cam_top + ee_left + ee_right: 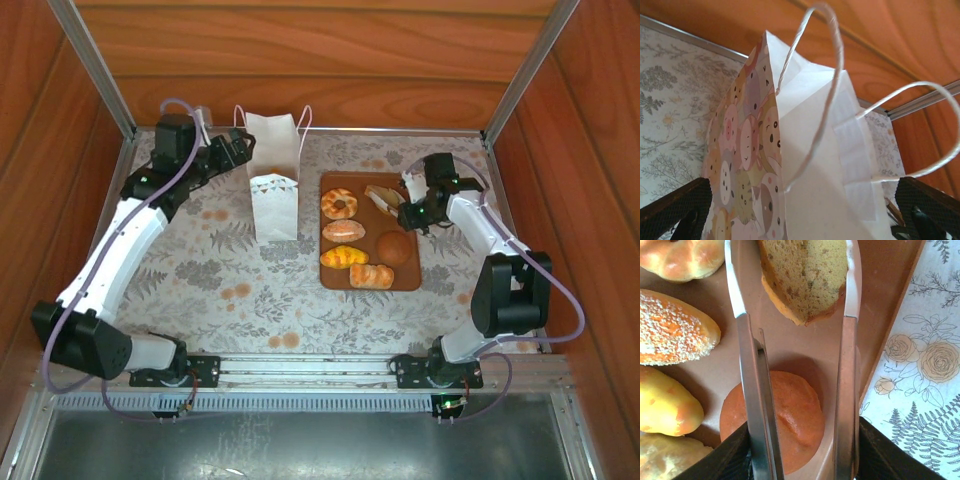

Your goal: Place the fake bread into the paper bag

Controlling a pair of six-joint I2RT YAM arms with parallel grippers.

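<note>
1. We see the left claw [800,212] spread wide. Its black fingers [675,210] are both to the left of the upright white paper bag [815,165] with cord handles, and we cannot tell whether they touch it.
2. The right claw [800,460] is partly closed, squeezing the two arms of the silver metal tongs [752,390].
3. The tongs' tips pinch a pale speckled slice of fake bread [807,277] over the flat brown rectangular tray [880,300].
4. On the tray beneath the tongs lies a round dark-brown bun [790,415]. Beside it are a sugar-dusted oblong roll [675,330] and a glossy yellow roll [665,400].
5. From above, we find the paper bag [272,190] standing on the floral table [200,270], just left of the tray [410,280].
</note>
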